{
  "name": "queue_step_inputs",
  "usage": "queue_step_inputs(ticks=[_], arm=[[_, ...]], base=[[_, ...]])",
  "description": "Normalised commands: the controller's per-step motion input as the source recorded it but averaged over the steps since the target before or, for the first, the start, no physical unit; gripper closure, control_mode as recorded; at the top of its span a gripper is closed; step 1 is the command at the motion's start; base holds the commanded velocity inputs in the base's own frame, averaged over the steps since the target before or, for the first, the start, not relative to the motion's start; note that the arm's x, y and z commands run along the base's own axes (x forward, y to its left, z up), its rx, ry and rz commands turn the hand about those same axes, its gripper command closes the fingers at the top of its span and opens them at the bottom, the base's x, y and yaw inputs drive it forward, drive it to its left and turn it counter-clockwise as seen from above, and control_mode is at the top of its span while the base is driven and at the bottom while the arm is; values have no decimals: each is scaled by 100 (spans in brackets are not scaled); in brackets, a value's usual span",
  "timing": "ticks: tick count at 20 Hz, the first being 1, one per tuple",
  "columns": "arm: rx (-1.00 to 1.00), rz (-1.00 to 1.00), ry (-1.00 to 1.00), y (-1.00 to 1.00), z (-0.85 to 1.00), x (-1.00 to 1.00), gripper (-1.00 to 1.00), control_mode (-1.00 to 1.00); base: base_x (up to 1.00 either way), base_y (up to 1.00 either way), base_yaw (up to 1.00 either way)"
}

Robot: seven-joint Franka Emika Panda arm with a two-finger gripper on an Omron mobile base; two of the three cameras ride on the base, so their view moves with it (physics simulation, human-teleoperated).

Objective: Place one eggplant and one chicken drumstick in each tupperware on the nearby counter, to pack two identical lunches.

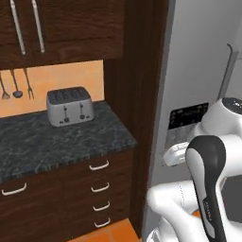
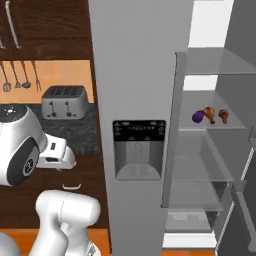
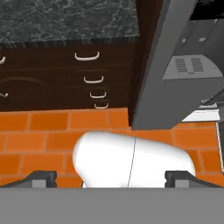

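Note:
One purple eggplant lies on a glass shelf inside the open fridge, with two brown chicken drumsticks just to its right. The black-grey marbled counter runs left of the fridge over dark wood drawers. The tupperware is out of view. My gripper is open, its two dark fingertips set wide apart with nothing between them. It points down at the orange tiled floor in front of the drawers, far from the fridge shelf.
A silver toaster stands at the back of the counter below hanging utensils. The tall grey fridge door with its dispenser panel stands between the counter and the open fridge compartment.

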Motion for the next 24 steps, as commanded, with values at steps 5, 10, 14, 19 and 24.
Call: queue_step_inputs(ticks=[5,10,14,19,24], arm=[[0,0,0,0,0,0,-100,100],[0,0,0,0,0,0,-100,100],[0,0,0,0,0,0,-100,100],[0,0,0,0,0,0,-100,100],[0,0,0,0,0,0,-100,100]], base=[[24,-100,-4],[48,-89,0],[64,-54,0],[60,-35,0],[30,-43,0]])
